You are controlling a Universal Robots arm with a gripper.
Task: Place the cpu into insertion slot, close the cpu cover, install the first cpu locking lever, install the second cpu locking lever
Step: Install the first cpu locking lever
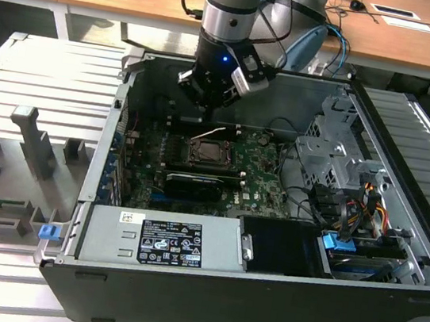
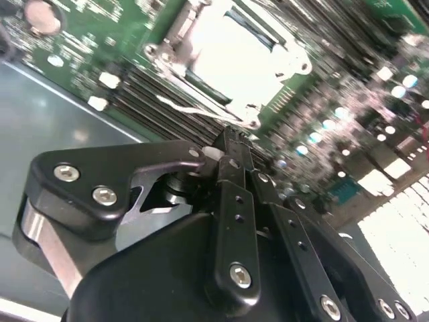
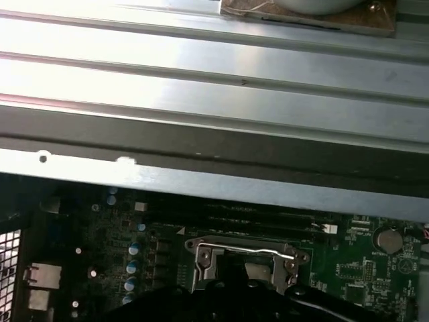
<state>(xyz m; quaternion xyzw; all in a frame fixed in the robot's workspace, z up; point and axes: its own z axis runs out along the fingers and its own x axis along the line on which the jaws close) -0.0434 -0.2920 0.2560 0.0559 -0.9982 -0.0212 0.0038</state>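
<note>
In the exterior view the hand (image 1: 209,103) hangs inside the open computer case (image 1: 410,140), just beyond the far edge of the insertion slot (image 1: 207,153), with clear board around the socket. The second wrist view shows its fingers (image 2: 231,201) pressed together, gripping nothing, beside the cpu cover (image 2: 228,60). The first wrist view shows a thin locking lever (image 3: 244,249) lying along the socket's edge.
</note>
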